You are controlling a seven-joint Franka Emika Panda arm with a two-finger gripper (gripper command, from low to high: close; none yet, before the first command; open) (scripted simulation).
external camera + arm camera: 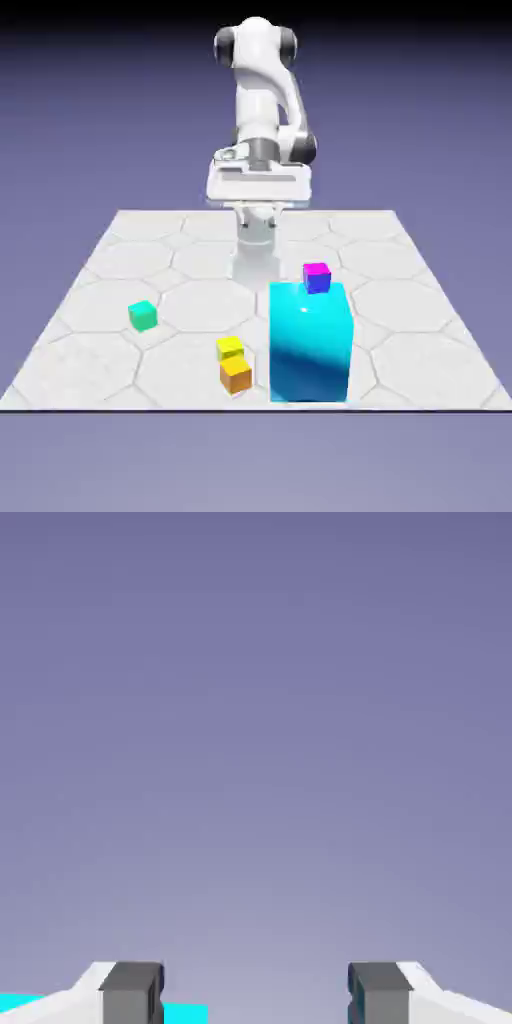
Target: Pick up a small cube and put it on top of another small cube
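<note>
Yellow cube (230, 347) sits just behind the orange cube (236, 375), near edge of the table (120, 250), just left of the big cyan block (311, 345). Gripper (256, 997) is released, fingers (131, 992) spread with nothing between them, hand view mostly backdrop. Arm (262, 100) is up at the far edge, well apart from the cubes. Judged: stack not yet done, approach step; next move goes down toward the green cube. Green cube (143, 316) left, magenta-blue cube (316, 277) on the block
</note>
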